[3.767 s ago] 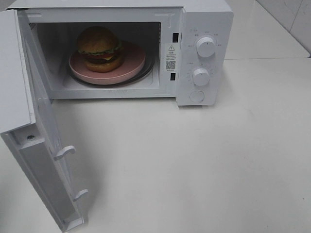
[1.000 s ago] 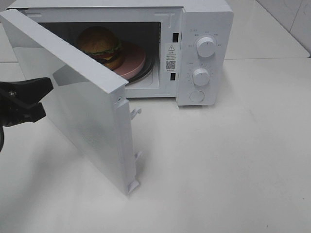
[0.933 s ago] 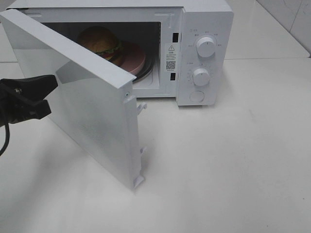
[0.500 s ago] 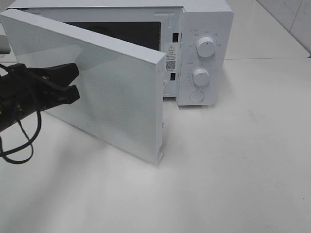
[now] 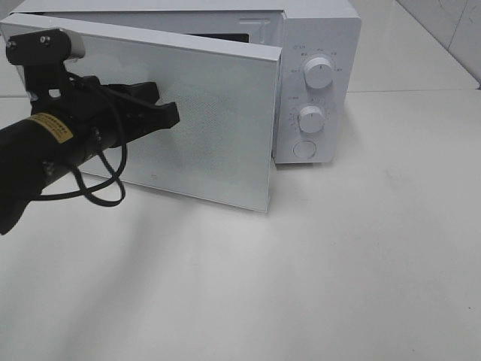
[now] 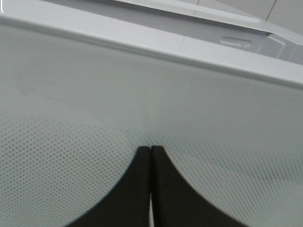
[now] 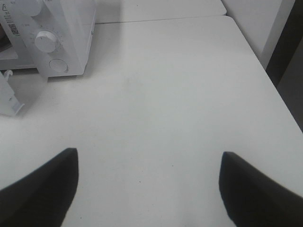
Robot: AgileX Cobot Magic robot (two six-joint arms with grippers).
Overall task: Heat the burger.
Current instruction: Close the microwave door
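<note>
The door [image 5: 218,120] looks like smooth white plastic with a patch of tiny dots, the table [image 5: 338,263] is flat matt white, and the left gripper [image 5: 171,113] looks like dull black plastic.

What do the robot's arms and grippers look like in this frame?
The left arm is matte black, with a yellow label band, a looping black cable and a black screwed bracket. The left gripper and right gripper both have plain black tapering fingers.
</note>
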